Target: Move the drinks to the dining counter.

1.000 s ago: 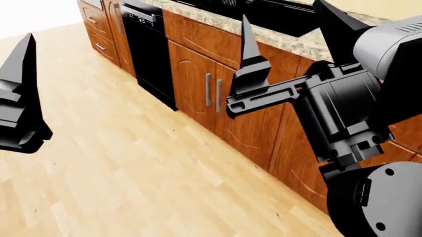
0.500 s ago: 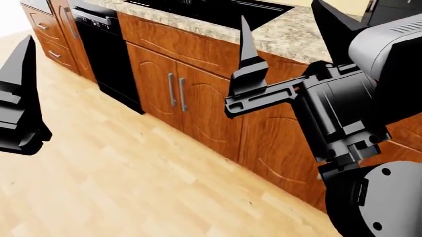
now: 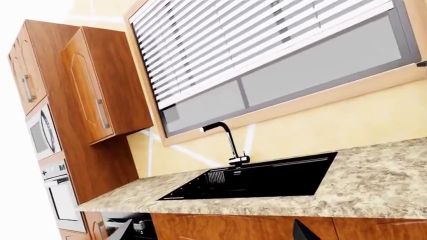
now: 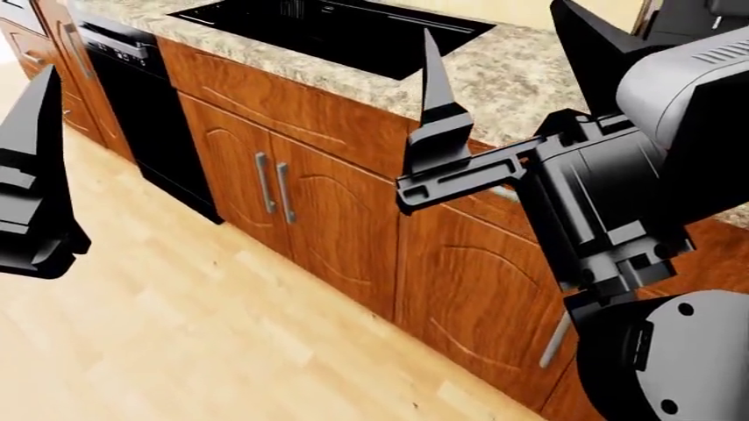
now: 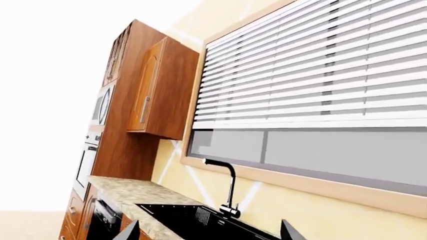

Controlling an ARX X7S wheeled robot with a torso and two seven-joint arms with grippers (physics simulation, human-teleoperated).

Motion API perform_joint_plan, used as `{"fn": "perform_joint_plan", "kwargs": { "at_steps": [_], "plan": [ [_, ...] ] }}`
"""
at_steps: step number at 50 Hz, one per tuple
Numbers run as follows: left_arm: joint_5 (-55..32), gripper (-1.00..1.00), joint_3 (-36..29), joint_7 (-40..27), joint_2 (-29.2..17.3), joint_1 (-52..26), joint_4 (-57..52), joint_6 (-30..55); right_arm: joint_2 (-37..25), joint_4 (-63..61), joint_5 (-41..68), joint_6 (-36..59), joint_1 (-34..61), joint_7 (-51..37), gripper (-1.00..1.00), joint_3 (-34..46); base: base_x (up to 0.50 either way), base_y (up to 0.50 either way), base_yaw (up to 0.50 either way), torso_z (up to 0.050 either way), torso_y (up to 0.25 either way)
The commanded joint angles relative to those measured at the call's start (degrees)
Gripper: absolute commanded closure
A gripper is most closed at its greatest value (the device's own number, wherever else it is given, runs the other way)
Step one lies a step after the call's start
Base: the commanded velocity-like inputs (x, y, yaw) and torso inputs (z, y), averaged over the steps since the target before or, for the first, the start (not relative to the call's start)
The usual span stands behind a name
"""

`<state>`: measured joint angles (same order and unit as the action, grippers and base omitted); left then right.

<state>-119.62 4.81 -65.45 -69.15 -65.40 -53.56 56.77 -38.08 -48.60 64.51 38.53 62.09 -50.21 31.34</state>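
Right gripper (image 4: pixel 503 66) open, empty; left gripper (image 4: pixel 35 175) unclear — faucet (image 5: pixel 227 192) only in wrist views

A brown speckled granite countertop (image 4: pixel 515 74) is running along the wall on orange wood cabinets (image 4: pixel 339 210) with metal handles. A black sink (image 4: pixel 339 26) is sitting sunk into its top, with a dark tap (image 3: pixel 230 145) standing at the sink's back edge under the window. The cabinets are standing on a pale wood floor (image 4: pixel 175 333).
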Motion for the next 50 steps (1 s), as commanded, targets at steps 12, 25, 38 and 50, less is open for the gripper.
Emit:
{"fn": "perform_joint_plan", "kwargs": {
  "at_steps": [12, 25, 38, 50],
  "plan": [
    [0.17, -1.0, 1.35, 0.31, 0.04, 1.22, -0.01, 0.32, 0.45, 1.05, 1.62, 0.55, 0.98, -0.28, -1.0, 0.38, 0.54, -0.18, 0.0, 0.0, 0.003],
    [-0.19, -1.0, 1.64, 0.08, -0.2, 1.17, -0.06, 0.25, -0.04, 0.16, 1.57, -0.34, 0.42, 0.27, -1.0, 0.17, 0.07, -0.09, -0.38, 0.0, 0.0],
    [-0.29, -1.0, 0.46, -0.18, -0.02, 0.11, -0.01, 0.36, -0.49, -0.15, 1.69, -0.65, 0.13, 0.0, -1.0, 0.01, 0.0, 0.0, -0.5, 0.0, 0.0],
    [-0.87, -1.0, 1.63, -0.09, -0.52, 0.58, -0.01, 0.22, -0.15, 0.28, 1.37, -0.54, 0.39, 0.08, -1.0, 0.45, 0.0, 0.0, -0.5, 0.0, 0.0]
  ]
}}
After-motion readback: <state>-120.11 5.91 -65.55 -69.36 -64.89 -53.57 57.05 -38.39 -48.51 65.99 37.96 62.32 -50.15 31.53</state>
